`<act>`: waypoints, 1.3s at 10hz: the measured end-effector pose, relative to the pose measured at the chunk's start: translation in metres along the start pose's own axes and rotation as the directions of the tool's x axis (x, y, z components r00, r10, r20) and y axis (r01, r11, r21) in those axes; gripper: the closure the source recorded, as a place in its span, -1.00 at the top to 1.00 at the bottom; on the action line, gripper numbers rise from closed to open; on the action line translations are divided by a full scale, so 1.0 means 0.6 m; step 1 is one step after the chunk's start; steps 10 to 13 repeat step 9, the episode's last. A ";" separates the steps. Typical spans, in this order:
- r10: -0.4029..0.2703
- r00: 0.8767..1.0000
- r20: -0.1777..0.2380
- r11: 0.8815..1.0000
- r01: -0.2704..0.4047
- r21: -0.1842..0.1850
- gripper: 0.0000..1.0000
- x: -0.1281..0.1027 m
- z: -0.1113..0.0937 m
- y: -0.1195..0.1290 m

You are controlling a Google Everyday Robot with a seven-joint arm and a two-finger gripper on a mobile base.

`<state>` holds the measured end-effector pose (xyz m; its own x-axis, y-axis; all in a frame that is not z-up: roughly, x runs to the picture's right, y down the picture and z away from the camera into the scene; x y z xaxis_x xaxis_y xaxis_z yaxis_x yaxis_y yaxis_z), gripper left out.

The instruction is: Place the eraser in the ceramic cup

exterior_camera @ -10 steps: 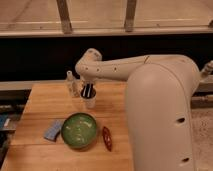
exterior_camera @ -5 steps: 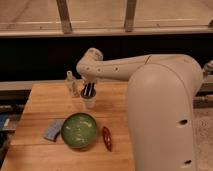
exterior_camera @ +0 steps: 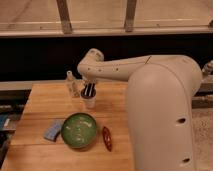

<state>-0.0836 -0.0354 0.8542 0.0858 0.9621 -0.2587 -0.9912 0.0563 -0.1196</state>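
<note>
The small whitish ceramic cup stands upright on the wooden table, just behind the green bowl. My gripper hangs at a tilt over the cup, its tip at the cup's mouth. Dark upright bars with a pale line between them show at that tip. I cannot tell whether the eraser is among them or hidden inside the cup. The arm reaches in from the right, and its white body fills the right half of the view.
A clear slim bottle stands just left of the cup. A wide green bowl sits at the front, with a grey-blue pad to its left and a dark red oblong thing to its right. A dark wall runs behind the table.
</note>
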 end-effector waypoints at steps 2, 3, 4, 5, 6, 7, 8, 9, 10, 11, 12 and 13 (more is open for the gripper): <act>0.001 1.000 -0.004 1.000 -0.001 -0.002 0.29 0.002 0.002 0.001; -0.001 1.000 -0.007 1.000 0.001 -0.003 0.51 0.005 0.003 0.003; -0.003 1.000 -0.010 1.000 0.003 -0.003 0.58 0.007 0.004 0.004; -0.004 1.000 -0.012 1.000 0.004 -0.003 0.60 0.010 0.004 0.005; -0.009 1.000 -0.013 1.000 0.009 -0.003 0.60 0.013 0.002 0.006; -0.018 1.000 -0.012 1.000 0.018 -0.004 0.60 0.016 0.000 0.010; -0.023 1.000 -0.011 1.000 0.023 -0.006 0.60 0.019 -0.002 0.014; -0.029 1.000 -0.008 1.000 0.029 -0.010 0.60 0.023 -0.005 0.021; -0.029 1.000 -0.008 1.000 0.029 -0.010 0.60 0.023 -0.005 0.021; -0.029 1.000 -0.008 1.000 0.029 -0.010 0.60 0.023 -0.005 0.021; -0.029 1.000 -0.008 1.000 0.029 -0.010 0.60 0.023 -0.005 0.021; -0.029 1.000 -0.008 1.000 0.029 -0.010 0.60 0.023 -0.005 0.021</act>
